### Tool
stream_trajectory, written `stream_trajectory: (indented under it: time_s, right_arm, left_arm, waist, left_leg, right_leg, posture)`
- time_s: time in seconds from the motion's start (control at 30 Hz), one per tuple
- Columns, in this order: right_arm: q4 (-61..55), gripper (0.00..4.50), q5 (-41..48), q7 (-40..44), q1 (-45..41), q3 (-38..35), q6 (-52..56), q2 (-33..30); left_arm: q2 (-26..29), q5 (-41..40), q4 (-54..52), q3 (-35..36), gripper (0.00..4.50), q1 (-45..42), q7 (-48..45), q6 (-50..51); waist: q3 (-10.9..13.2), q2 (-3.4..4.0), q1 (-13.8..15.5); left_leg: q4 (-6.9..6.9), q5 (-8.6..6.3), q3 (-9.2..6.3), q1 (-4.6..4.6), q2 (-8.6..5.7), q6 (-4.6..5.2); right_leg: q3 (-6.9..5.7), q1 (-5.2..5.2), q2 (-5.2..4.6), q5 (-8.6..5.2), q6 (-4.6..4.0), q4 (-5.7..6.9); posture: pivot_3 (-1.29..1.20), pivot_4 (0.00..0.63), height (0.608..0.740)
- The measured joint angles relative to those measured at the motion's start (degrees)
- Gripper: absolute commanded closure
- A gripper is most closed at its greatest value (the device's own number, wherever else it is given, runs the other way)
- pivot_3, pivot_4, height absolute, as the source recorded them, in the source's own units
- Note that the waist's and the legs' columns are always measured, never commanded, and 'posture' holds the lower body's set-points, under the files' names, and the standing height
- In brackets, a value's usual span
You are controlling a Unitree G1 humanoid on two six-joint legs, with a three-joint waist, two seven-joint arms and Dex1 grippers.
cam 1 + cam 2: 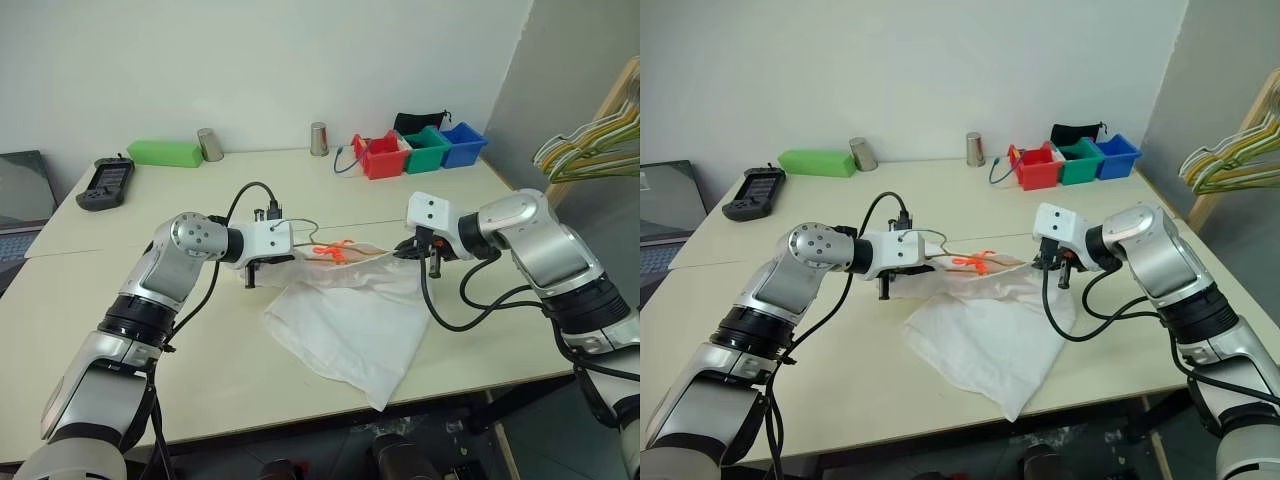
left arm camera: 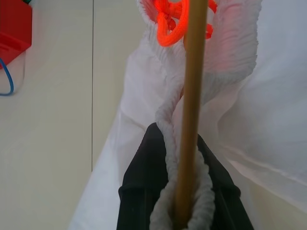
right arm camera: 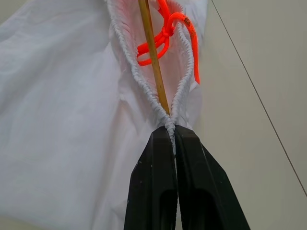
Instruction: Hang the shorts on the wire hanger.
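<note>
So both arms are at the waistband of the shorts [image 1: 350,325], one at each end, holding it up off the worktop [image 1: 120,330] while the rest of the white fabric droops down and pools on the surface toward the near edge. The left tool [image 2: 184,191] is clamped on the ribbed waistband with the wire hanger [image 2: 192,96] pinched in there too, the gold wire running right between its fingers. The right tool [image 3: 173,143] is closed tight on the other end of the waistband, and the wire passes into the waistband loop just beyond its fingertips; hard to say if it's actually gripping the wire as well. The orange drawstring [image 3: 165,33] is tied in a bow mid-waistband. Far behind the shorts sit the red bin [image 1: 385,155], green bin [image 1: 428,150] and blue bin [image 1: 463,143].
</note>
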Motion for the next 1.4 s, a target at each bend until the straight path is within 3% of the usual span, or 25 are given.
stream_trajectory:
  time_s: [0.47,1.03,1.4]
  right_arm:
    - [-7.6,4.46,2.7,-0.1,-5.6,0.0,8.0,4.0]
    - [-1.4,4.46,-0.6,-3.9,-6.4,5.0,2.3,10.0]
    - [0.0,1.93,-1.8,-2.9,-6.5,5.7,1.1,10.1]
  left_arm:
    - [0.0,1.5,2.2,-0.6,4.5,-0.3,0.3,-0.6]
    - [-1.7,2.6,4.2,-0.8,4.5,-2.3,1.3,-1.7]
    - [-1.7,2.6,4.0,-0.8,4.5,-2.1,2.2,-1.7]
  waist:
    - [0.0,0.02,0.0]
    - [0.0,0.02,-0.1]
    - [0.0,0.03,-0.1]
  left_leg:
    - [0.0,0.0,-0.04,-0.02,-0.02,0.0]
    - [0.0,0.0,-0.08,-0.01,-0.01,0.0]
    - [0.0,0.0,-0.09,-0.01,-0.01,0.0]
  right_leg:
    - [-0.04,0.0,-0.03,-0.01,0.0,-0.01]
    - [-0.06,0.0,-0.03,-0.01,0.0,0.01]
    - [-0.06,0.0,-0.03,-0.01,0.0,0.01]
  posture:
    - [-0.13,0.037,0.74]
    - [-0.1,0.029,0.74]
    - [-0.1,0.023,0.74]
